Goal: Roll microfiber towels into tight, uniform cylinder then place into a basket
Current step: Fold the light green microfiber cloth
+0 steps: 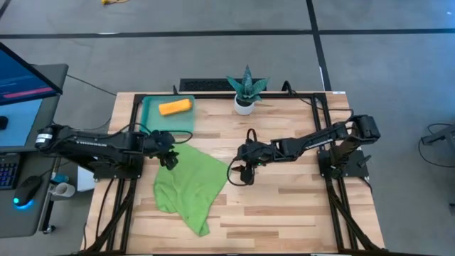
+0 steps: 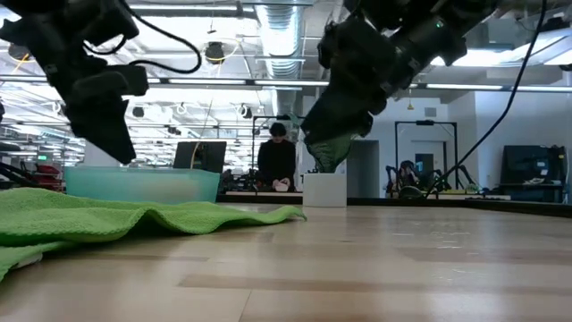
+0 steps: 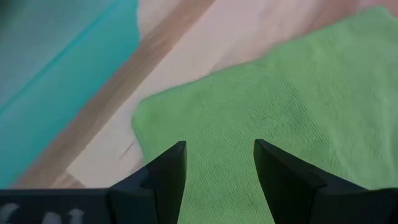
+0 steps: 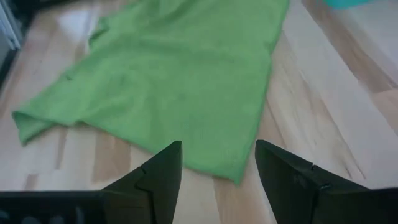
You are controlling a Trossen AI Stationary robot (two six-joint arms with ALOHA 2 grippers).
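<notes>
The lime green towel (image 1: pixel 188 185) lies spread on the wooden table, somewhat rumpled; it also shows as a green towel (image 3: pixel 292 106) in the left wrist view and a green towel (image 4: pixel 168 81) in the right wrist view. The orange towel (image 1: pixel 175 107) lies rolled inside the teal basket (image 1: pixel 153 121) at the far left. My left gripper (image 1: pixel 169 161) hovers open over the green towel's far left corner (image 3: pixel 146 115). My right gripper (image 1: pixel 245 174) hovers open just off the towel's right corner (image 4: pixel 239 171). Neither touches the cloth.
A small white pot with a spiky green plant (image 1: pixel 245 91) stands at the table's far edge, right of the basket. Bare wood lies to the right and near side of the green towel. A person (image 2: pixel 277 161) stands in the room behind.
</notes>
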